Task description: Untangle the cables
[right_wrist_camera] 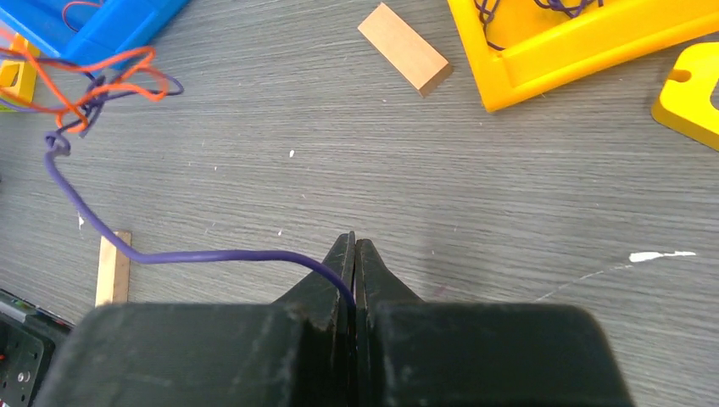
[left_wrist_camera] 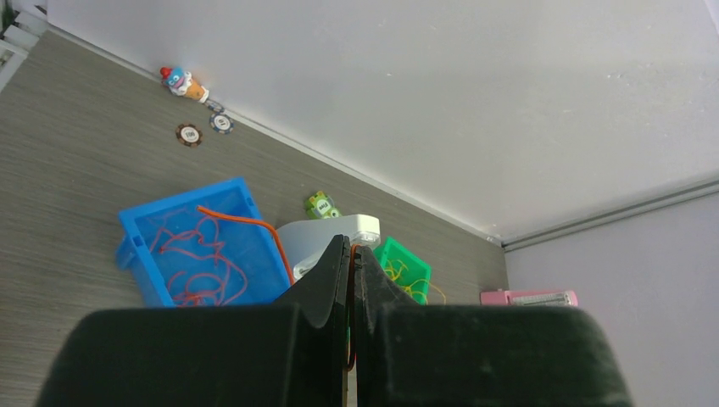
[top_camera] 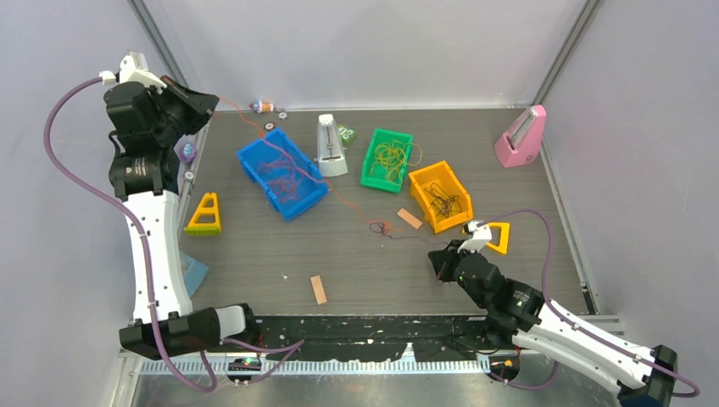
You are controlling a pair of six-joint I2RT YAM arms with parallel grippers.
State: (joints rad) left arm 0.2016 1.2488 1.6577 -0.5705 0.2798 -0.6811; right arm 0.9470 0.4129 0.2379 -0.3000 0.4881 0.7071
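Observation:
A small tangle [top_camera: 380,227] of orange and purple cable hangs in the air over mid-table; it also shows in the right wrist view [right_wrist_camera: 93,85]. My left gripper [top_camera: 210,102] is raised at the far left and shut on the orange cable [left_wrist_camera: 246,220], which runs over the blue bin [top_camera: 282,174] to the tangle. My right gripper [top_camera: 438,258] is low, right of the tangle, and shut on the purple cable [right_wrist_camera: 195,256]. In the wrist views both the left jaws [left_wrist_camera: 351,243] and the right jaws [right_wrist_camera: 354,242] are closed on their strands. Red cables lie in the blue bin, yellow ones in the green bin [top_camera: 387,159], dark ones in the yellow bin [top_camera: 441,197].
A white metronome [top_camera: 329,146] stands between the blue and green bins, a pink one [top_camera: 521,137] at the back right. Yellow triangles sit at left [top_camera: 205,214] and right [top_camera: 500,237]. Two tan strips [top_camera: 318,289] [top_camera: 409,219] lie on the table. Small toys [top_camera: 263,107] line the back wall.

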